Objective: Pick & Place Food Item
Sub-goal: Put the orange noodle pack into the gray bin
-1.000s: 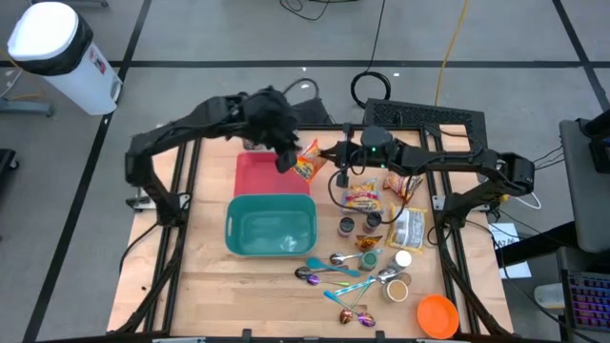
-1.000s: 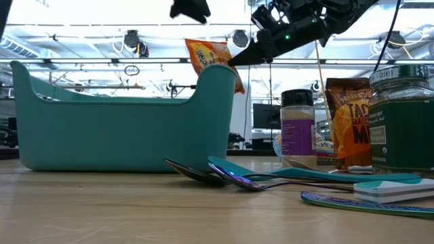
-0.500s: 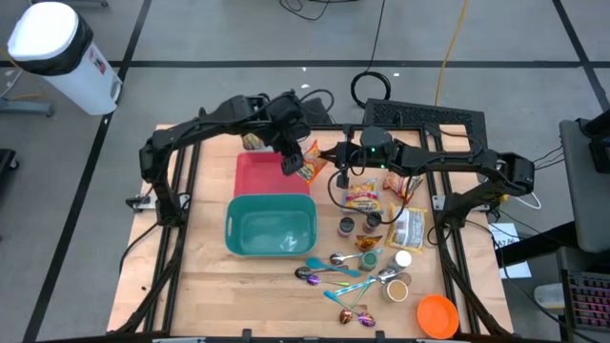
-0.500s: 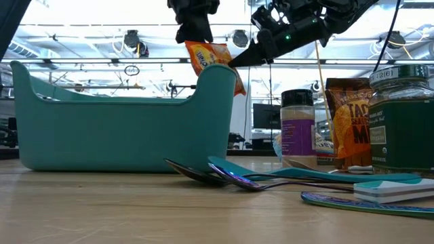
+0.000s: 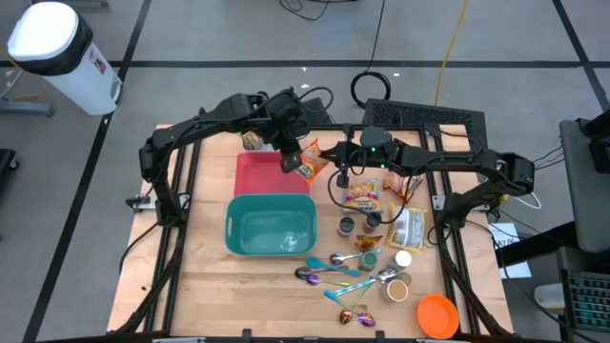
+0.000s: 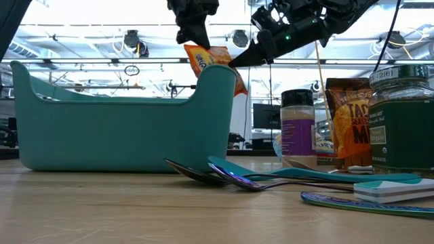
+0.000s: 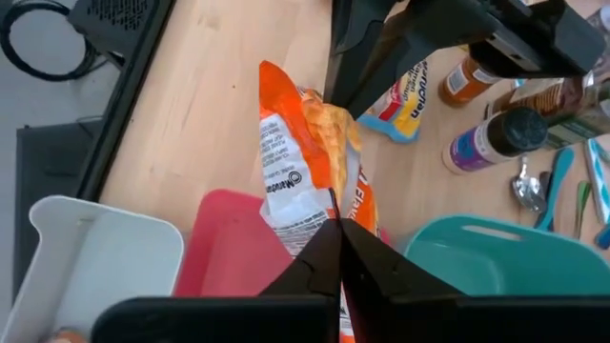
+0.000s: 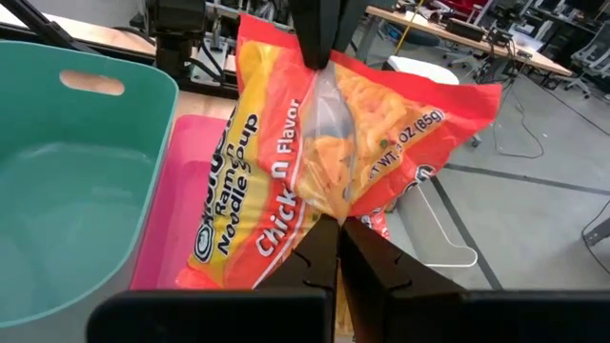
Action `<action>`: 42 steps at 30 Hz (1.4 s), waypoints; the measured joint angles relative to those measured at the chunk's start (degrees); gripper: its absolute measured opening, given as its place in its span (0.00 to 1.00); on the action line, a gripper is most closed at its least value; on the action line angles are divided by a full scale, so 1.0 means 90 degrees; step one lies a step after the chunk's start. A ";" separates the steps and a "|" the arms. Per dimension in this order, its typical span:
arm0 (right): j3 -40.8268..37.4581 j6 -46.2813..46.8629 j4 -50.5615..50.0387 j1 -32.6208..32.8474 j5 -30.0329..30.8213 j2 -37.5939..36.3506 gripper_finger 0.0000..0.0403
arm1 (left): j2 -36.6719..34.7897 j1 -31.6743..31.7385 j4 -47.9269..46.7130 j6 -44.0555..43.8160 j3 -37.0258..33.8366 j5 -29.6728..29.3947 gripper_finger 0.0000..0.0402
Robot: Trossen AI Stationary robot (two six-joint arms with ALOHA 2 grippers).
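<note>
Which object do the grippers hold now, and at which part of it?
Both hold the orange ramen noodle packet: left gripper pinches one edge, right gripper the opposite edge.

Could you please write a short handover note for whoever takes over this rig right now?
Left gripper: shut on the ramen packet.
Right gripper: shut on the same packet, at its opposite edge.
The packet hangs in the air between both grippers, over the pink tray's edge, behind the teal bin.
Done: packet lifted, both arms gripping.
Left: one gripper releases, then the packet is placed; nothing is in the bin yet.
</note>
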 joint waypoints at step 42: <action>0.0000 0.0469 -0.0287 0.0000 0.0834 -0.0114 0.26 | -0.0248 0.3274 -0.0366 -0.2734 -0.0010 0.0393 0.00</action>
